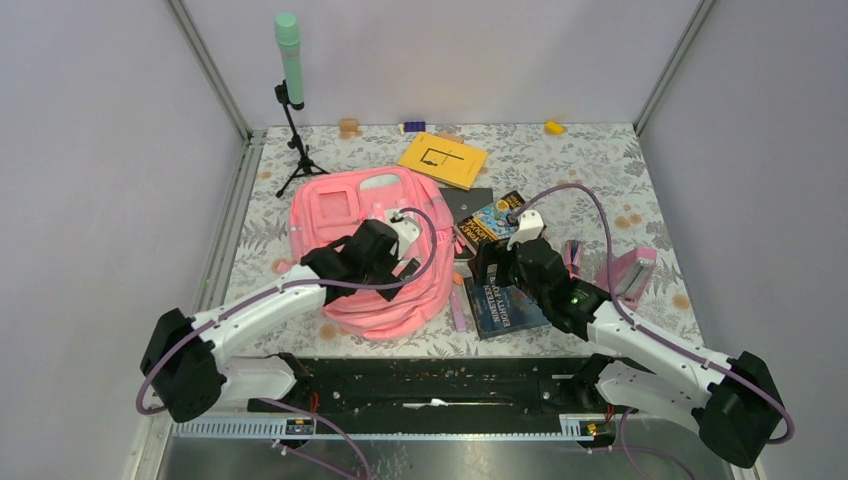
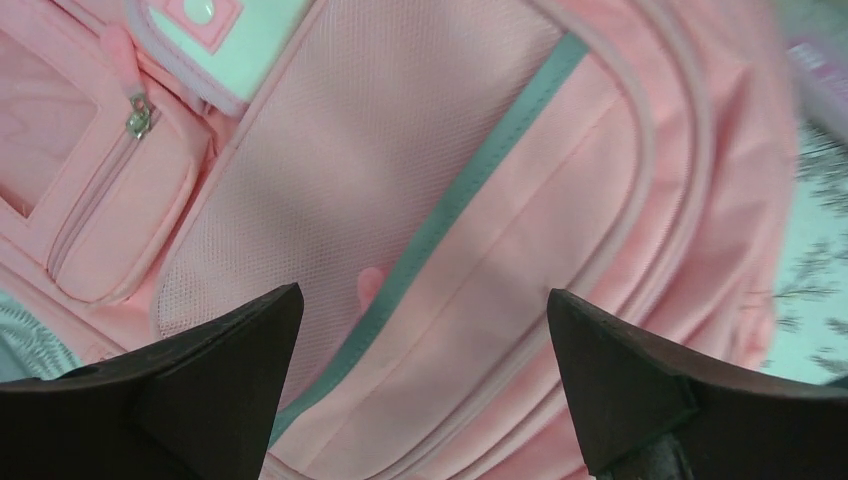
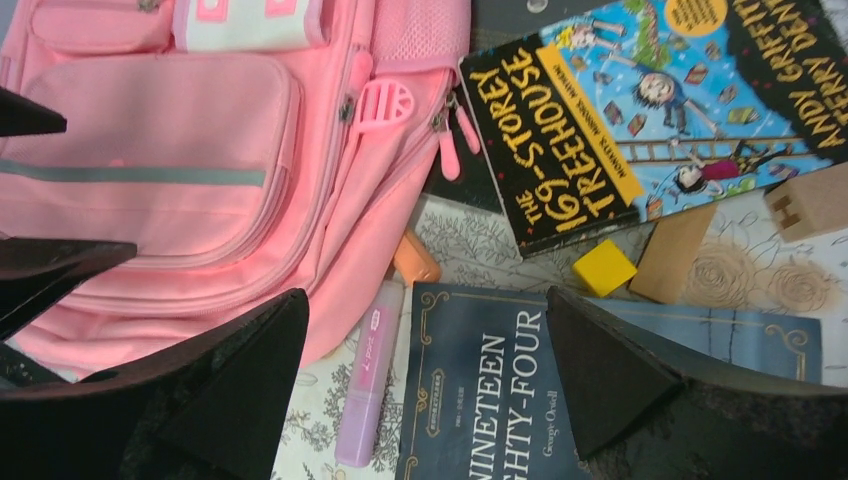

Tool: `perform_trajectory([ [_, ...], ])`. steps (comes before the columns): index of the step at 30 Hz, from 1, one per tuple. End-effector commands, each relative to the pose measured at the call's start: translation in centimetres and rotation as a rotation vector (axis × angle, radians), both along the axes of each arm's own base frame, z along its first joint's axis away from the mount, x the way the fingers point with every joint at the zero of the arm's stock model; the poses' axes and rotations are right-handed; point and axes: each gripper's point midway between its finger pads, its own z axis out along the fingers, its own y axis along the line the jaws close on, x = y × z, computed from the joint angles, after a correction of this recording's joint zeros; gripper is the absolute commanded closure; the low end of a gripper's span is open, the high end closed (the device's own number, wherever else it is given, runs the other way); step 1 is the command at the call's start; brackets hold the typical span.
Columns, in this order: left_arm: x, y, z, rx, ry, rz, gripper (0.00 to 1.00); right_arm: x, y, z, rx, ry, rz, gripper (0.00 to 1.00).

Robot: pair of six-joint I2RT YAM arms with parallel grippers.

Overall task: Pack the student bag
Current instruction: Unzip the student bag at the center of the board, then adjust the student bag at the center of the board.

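Arm bases line the near edge in the top view. Beyond them, the pink backpack (image 1: 340,210) lies flat on the flowered counter (image 1: 600,170), left of centre. The left claw (image 1: 398,262) hovers over it; the right claw (image 1: 487,268) hangs over a dark blue book (image 1: 505,305).

Left wrist view: left claw (image 2: 425,300) spread wide and empty above the backpack (image 2: 450,150) front pocket.

Right wrist view: right claw (image 3: 425,300) also wide and empty. Below it are the blue book (image 3: 480,400), a purple marker (image 3: 365,380), a yellow block (image 3: 603,268) and a treehouse book (image 3: 650,110); the backpack (image 3: 180,150) is at left with zip pulls (image 3: 450,140) together.

Packing appears barely begun. The next move probably calls for unzipping the main compartment, one claw steadying the soft fabric.
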Motion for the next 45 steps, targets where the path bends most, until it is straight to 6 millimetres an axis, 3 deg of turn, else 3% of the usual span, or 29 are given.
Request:
perform_trajectory([
  [1,0.6,1.7,-1.0,0.136,-0.021,0.032,0.01,-0.8,0.5,-0.6,0.049,0.043,0.019,0.05],
  [7,-0.3,1.2,-2.0,0.149,0.017,0.01,0.01,-1.0,0.5,-1.4,0.064,0.067,0.01,0.05],
  [14,-1.7,-1.1,0.3,-0.033,0.004,-0.069,0.01,-1.2,1.2,-2.1,0.082,0.105,0.024,0.07],
  [17,-2.4,-1.1,0.8,-0.071,-0.005,-0.088,0.01,-1.3,1.3,-2.3,0.086,0.116,0.022,0.08],
  [25,-3.4,-1.7,-1.0,-0.02,0.067,-0.121,0.03,-1.3,1.8,-2.4,0.106,0.14,0.027,0.11],
  [31,-2.8,-1.1,-1.3,0.052,0.026,-0.091,0.04,-1.4,2.2,-2.2,0.132,0.146,0.031,0.13],
  [45,-0.2,2.1,1.1,0.215,-0.196,0.088,0.33,-1.8,2.9,-2.6,0.153,0.18,0.053,0.16],
])
